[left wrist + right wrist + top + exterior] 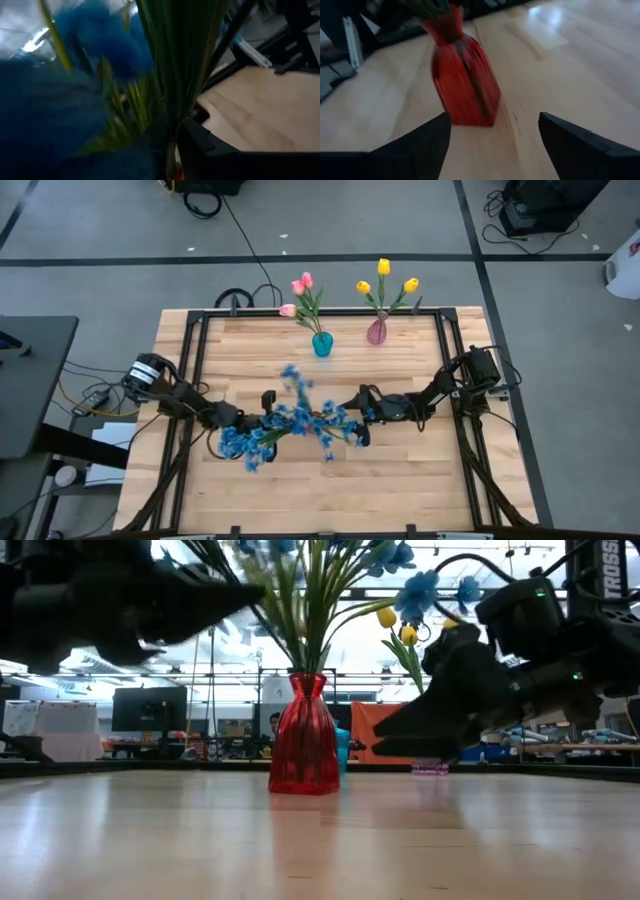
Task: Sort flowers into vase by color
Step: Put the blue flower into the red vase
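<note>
A red vase [303, 745] stands upright on its base mid-table and holds bushy blue flowers [292, 420] on green stems [305, 610]. In the high view the blossoms hide the vase. My left gripper [250, 423] reaches in from the table's left and is shut on the stems just above the vase mouth. My right gripper [492, 145] is open, on the vase's right side, with the vase [465, 75] ahead of its fingers and apart from them. Pink tulips stand in a teal vase [321, 345] and yellow tulips in a pink vase [377, 331] at the far edge. My left gripper pinches the bunch of green stems [172, 135] between its two fingers, low on the stems and close above the vase mouth. It comes roughly level from the table's left, across the stems. The stems stand upright in the red vase, and the blossoms spread above the gripper.
The teal and pink vases stand close together at the table's far edge, behind the red vase. A dark metal frame [195, 360] runs along the table's left, right and far sides. Bare wood [330, 490] lies near the front edge.
</note>
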Robot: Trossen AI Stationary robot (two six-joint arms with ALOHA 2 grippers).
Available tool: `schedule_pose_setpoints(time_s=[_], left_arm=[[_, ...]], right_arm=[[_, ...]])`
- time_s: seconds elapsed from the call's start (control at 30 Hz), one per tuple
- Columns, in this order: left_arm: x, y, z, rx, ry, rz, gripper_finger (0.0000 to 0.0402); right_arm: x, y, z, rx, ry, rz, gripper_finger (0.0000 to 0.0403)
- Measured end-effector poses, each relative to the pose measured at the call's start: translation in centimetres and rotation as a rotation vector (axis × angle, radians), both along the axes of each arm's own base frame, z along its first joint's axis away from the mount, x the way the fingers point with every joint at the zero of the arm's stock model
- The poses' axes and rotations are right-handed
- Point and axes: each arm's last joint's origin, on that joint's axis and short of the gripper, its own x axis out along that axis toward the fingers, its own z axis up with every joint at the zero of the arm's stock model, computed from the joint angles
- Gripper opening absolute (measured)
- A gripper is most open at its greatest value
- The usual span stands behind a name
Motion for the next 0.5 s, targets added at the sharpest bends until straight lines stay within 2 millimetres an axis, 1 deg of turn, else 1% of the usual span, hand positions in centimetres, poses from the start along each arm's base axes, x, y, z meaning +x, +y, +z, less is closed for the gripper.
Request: schedule_pose_setpoints(time_s=[0.13,0.3,0.37,0.5], left_arm=[[-0.3,-0.6,0.2,0.024,-0.010,0.002,0.0030],[-0.5,-0.8,0.5,0.012,-0.019,0.022,0.0030],[-0.7,-1.2,0.9,-0.013,-0.036,0.001,0.0030],[-1.0,-2.0,1.2,-0.041,-0.044,-0.040,0.0030]], right_arm=[[1.5,0.2,0.3,-0.017,0.024,0.014,0.0302],[3.7,0.8,1.1,-0.100,0.060,0.073,0.0288],[4.2,1.0,1.2,-0.108,0.076,0.079,0.0284],[4.3,1.0,1.0,-0.122,0.106,0.076,0.0277]])
